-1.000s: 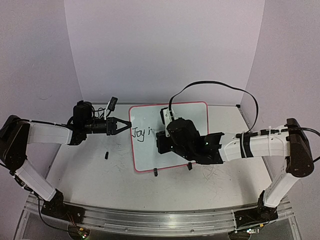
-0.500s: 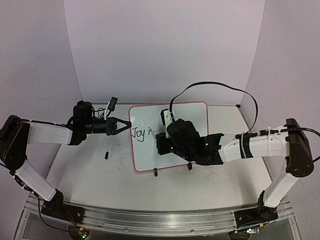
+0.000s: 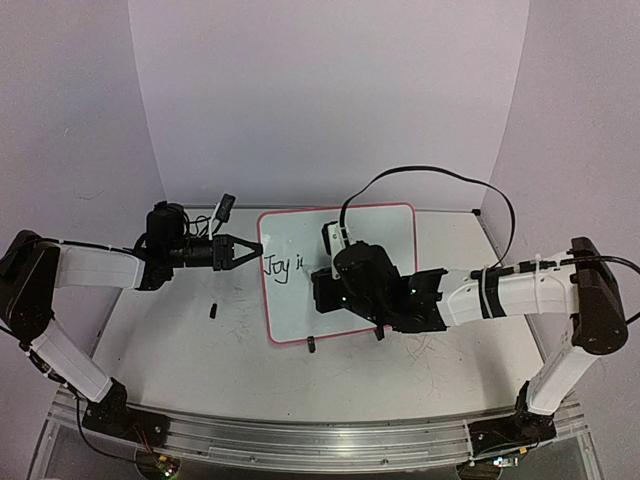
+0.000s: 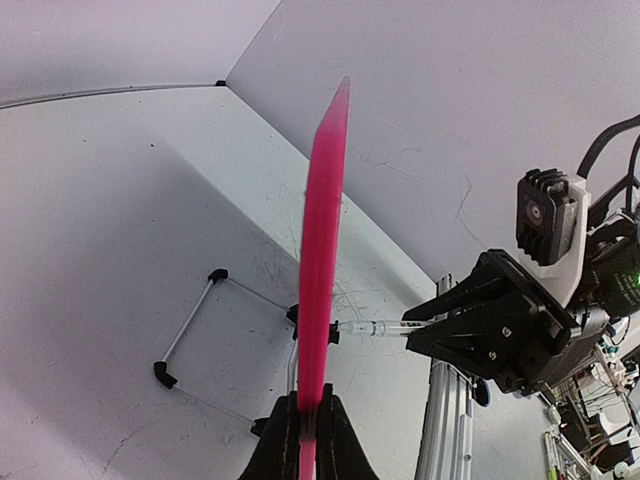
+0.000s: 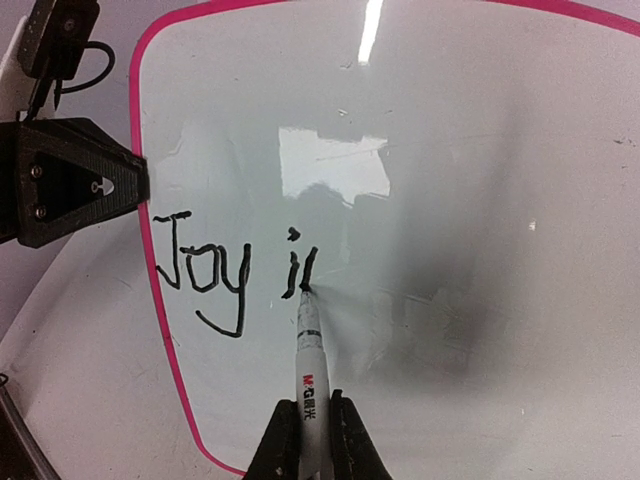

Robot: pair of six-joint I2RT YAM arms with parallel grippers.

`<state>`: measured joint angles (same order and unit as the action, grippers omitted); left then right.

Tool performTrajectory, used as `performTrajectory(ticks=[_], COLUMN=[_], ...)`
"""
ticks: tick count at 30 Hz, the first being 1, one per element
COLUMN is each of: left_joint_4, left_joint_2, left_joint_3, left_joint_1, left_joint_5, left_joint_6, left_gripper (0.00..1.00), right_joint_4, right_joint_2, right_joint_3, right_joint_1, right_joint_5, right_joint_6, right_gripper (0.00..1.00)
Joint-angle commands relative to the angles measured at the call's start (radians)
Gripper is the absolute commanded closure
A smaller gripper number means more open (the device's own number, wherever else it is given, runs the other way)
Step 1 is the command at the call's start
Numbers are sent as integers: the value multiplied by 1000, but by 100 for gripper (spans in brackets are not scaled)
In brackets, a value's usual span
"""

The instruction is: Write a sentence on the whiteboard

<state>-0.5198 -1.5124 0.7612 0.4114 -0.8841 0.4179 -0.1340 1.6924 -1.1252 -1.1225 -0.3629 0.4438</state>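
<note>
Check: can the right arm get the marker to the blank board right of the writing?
Probably yes. The right gripper holds the marker, tip on the whiteboard; bare surface lies right of the writing, and the left gripper clamps only the left rim.

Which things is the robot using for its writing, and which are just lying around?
Part of the job:
- whiteboard, writing already begun
- marker, tip on the board
- left fingers, pinching the board's pink rim
- right fingers, clamped on the marker

Just lying about:
- small black piece on the table, left of the board; I cannot tell what it is
</note>
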Motion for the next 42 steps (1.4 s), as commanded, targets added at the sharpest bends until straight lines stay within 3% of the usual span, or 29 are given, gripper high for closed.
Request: performTrajectory(ticks=[1,42], left_joint_4=[-54,-52], left_joint_2=[52,54], left_joint_3=[26,23], left_joint_1=[-5,-5], left_joint_5=[-25,-29], left_joint_6=[1,1], left_gripper=[100,100], right_joint_4=[23,-4], right_joint_2=[1,17], right_joint_3=[6,-56], right_joint_1=[2,17], right_joint_5=[-4,-80], right_joint_6=[15,-30], right_gripper=[100,100])
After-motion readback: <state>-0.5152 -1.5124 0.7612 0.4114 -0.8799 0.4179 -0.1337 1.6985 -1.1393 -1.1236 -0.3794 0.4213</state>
